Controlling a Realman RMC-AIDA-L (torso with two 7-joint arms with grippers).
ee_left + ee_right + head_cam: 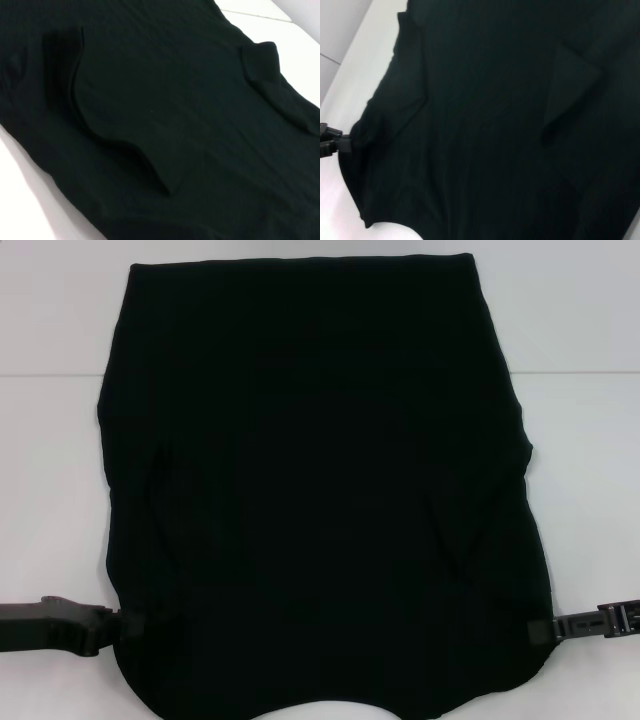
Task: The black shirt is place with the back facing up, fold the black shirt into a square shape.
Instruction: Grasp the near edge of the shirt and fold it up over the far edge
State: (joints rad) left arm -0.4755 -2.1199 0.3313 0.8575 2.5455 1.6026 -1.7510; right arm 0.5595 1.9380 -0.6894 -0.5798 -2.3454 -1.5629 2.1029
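Observation:
The black shirt lies flat on the white table and fills most of the head view. Both sleeves are folded inward over the body, so its outline is roughly rectangular. My left gripper meets the shirt's left edge near the front corner. My right gripper meets the right edge at about the same height. The left wrist view shows the shirt with a folded-in sleeve flap. The right wrist view shows the shirt with the left gripper at its far edge.
White table surface shows on both sides of the shirt and behind it. A seam in the table runs across at the back. The shirt's curved front hem lies close to the near edge of the head view.

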